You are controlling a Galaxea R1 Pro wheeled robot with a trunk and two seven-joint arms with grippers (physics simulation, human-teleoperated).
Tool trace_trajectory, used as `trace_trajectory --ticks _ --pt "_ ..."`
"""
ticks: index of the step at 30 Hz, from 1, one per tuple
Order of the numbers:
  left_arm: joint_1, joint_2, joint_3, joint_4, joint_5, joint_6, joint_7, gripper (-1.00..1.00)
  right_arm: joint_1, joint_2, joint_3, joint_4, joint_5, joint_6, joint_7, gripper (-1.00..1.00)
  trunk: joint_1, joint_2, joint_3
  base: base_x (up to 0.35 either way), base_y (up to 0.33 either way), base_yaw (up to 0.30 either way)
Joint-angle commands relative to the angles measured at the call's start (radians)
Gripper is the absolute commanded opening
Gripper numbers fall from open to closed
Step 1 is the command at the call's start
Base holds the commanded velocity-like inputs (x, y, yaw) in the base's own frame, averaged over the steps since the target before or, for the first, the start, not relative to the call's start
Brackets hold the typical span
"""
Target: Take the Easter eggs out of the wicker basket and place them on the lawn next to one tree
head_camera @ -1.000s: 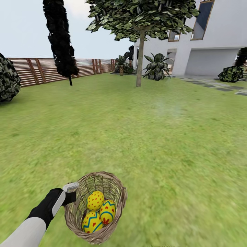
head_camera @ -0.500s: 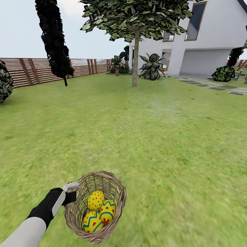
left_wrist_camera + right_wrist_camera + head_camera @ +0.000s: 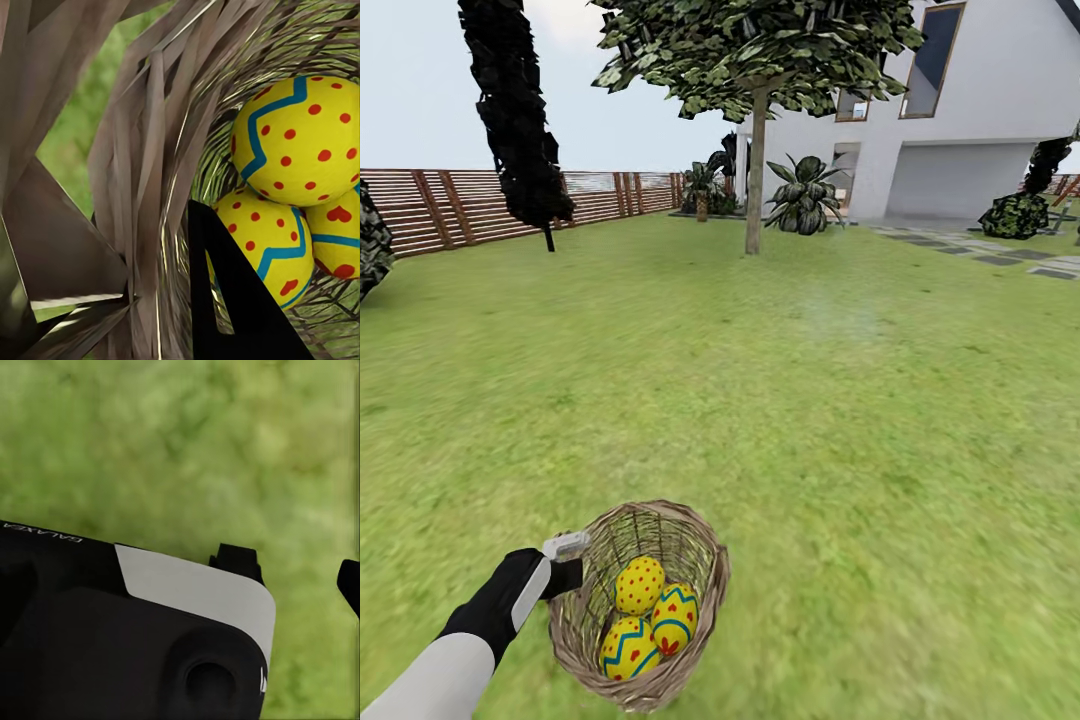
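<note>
The three Easter eggs (image 3: 647,612) lie packed together in the bottom of the wicker basket (image 3: 690,535), touching one another: a red-dotted one farthest, two with blue zigzag bands nearer. The basket sits at the near edge of the scene, slightly left of centre, tilted with its mouth open toward the camera, and it appears to be carried above the lawn (image 3: 810,420) rather than resting on it.

The left gripper (image 3: 565,560) is at the basket's left rim. In the left wrist view one dark finger (image 3: 232,300) reaches inside the woven wall with the eggs just beyond it, so the fingers look clamped on the rim, closed down to the thickness of the weave. The right gripper (image 3: 300,574) hangs over bare grass with its fingers well apart and nothing between them.

The tree (image 3: 756,170) with the pale straight trunk stands far ahead, a little right of the basket's line, well apart across open grass. The coming move turns on that gap: I judge the basket must be brought straight ahead before any egg is lifted out.
</note>
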Motion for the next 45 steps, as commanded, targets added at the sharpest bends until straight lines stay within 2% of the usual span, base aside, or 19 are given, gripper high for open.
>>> trace_trajectory --ticks 1,45 --pt "0.0 0.0 0.0 -0.002 0.017 0.004 0.008 -1.0 -0.001 0.0 0.003 0.002 0.009 -0.005 0.0 1.0 0.001 0.0 -0.001 0.329 0.0 0.0" --pt "0.0 0.0 -0.001 -0.002 0.015 0.004 0.008 -1.0 -0.001 0.0 0.003 0.001 0.009 -0.005 0.0 1.0 0.001 0.0 -0.001 0.329 0.0 -0.012"
